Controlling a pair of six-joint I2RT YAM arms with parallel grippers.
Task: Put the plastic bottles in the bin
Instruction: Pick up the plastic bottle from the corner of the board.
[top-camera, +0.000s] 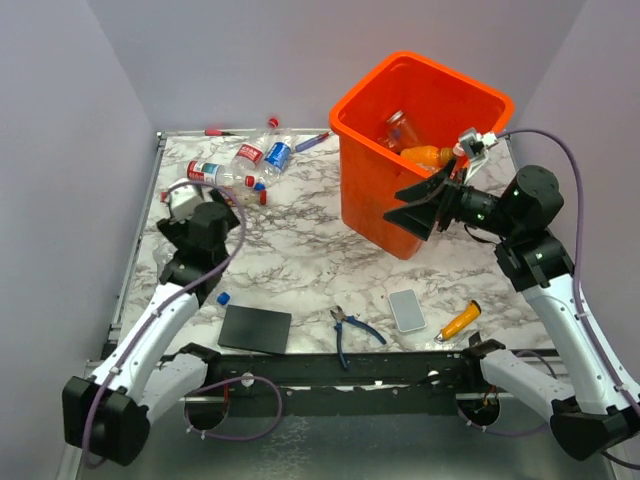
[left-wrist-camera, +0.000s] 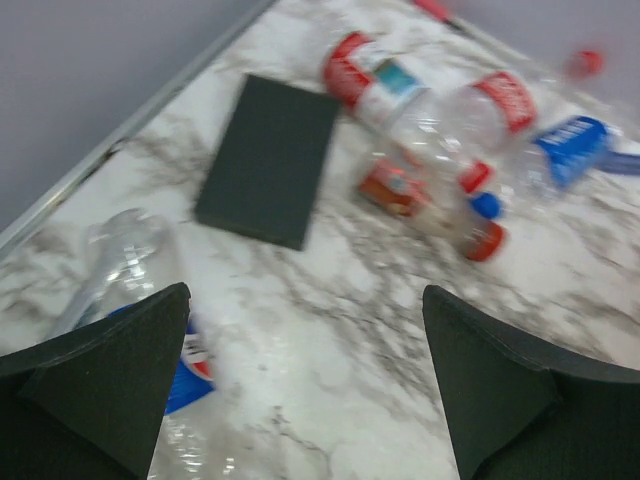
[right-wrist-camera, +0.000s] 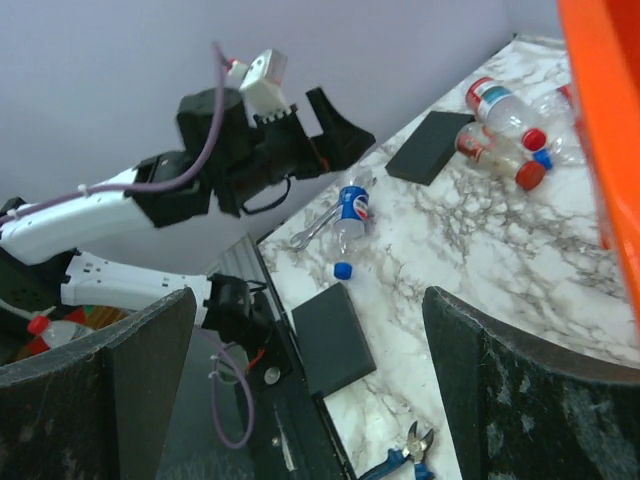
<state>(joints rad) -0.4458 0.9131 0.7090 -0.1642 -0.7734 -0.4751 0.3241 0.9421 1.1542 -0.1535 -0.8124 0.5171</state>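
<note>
My left gripper (left-wrist-camera: 305, 298) hangs wide open over the tabletop (left-wrist-camera: 330, 390) — the blue-labelled bottle (left-wrist-camera: 125, 265) lies just left, partly under my left finger (left-wrist-camera: 100, 385), long axis running near to far; the bin (top-camera: 372, 185) stands well right.

— What do we see of the bin?
— We see the orange bin (top-camera: 375, 200) standing upright at the far right, open at the top. Inside it lie a clear bottle (top-camera: 400, 128) and an orange-tinted bottle (top-camera: 428, 155).
— And the other bottles?
— At the far left we find a red-labelled bottle (top-camera: 213, 171), a second red-labelled one (top-camera: 254, 150) and a blue-labelled bottle (top-camera: 278, 155), all on their sides, close together. Another blue-labelled clear bottle (left-wrist-camera: 130, 260) lies apart from them, nearer to us.
</note>
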